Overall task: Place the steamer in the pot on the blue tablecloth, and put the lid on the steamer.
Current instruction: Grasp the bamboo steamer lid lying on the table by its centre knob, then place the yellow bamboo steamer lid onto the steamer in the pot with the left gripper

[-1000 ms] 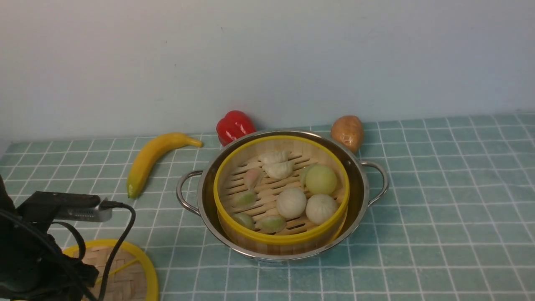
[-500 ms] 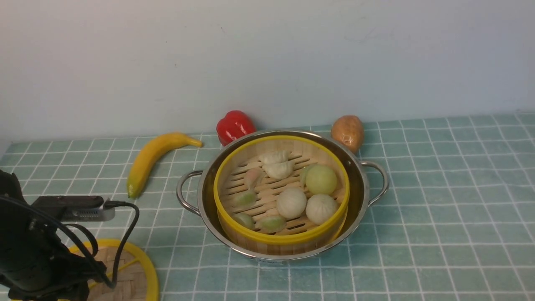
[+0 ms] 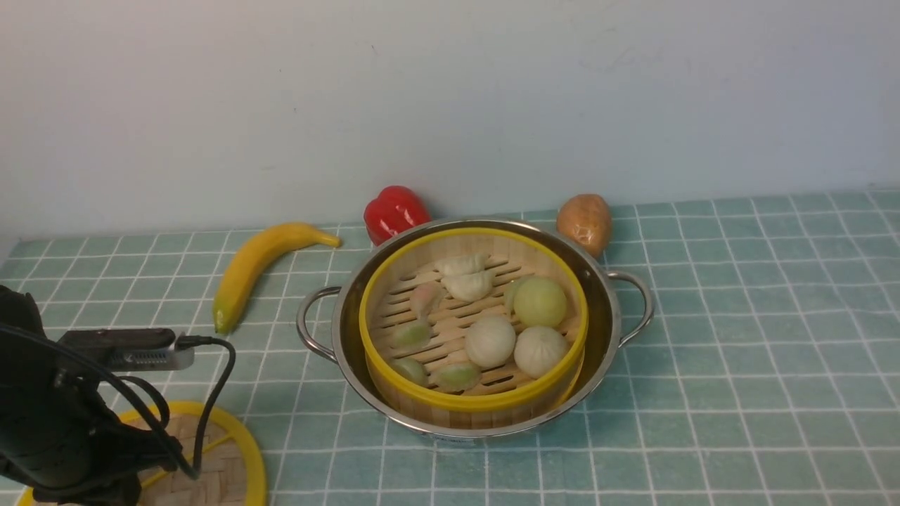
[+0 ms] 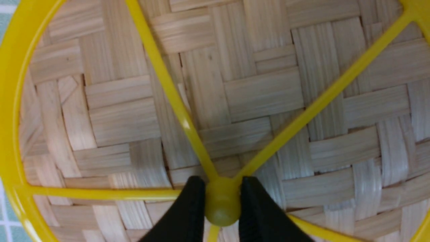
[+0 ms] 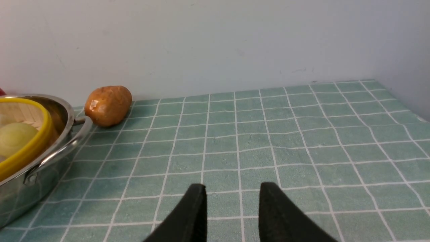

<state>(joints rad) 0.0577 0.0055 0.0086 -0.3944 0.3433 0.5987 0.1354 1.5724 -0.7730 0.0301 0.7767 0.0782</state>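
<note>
The left gripper (image 4: 222, 183) clamps, with two black tapered fingers (image 4: 188, 215), the small smooth yellow knob of the flat round woven-bamboo lid (image 4: 262, 90), yellow-rimmed and spoked, lying right under it on the pale teal white-gridded tablecloth (image 3: 738, 365). Farther out to its right, the slatted yellow-rimmed bamboo steamer (image 3: 471, 403) of dumplings sits inside the wide shiny steel pot (image 3: 603, 299). The right gripper (image 5: 232, 188) hangs parted and empty, with the pot to its left.

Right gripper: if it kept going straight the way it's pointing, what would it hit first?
Probably bare blue tablecloth, or the wall behind; depth is unclear. The potato and pot lie off to the side.
</note>
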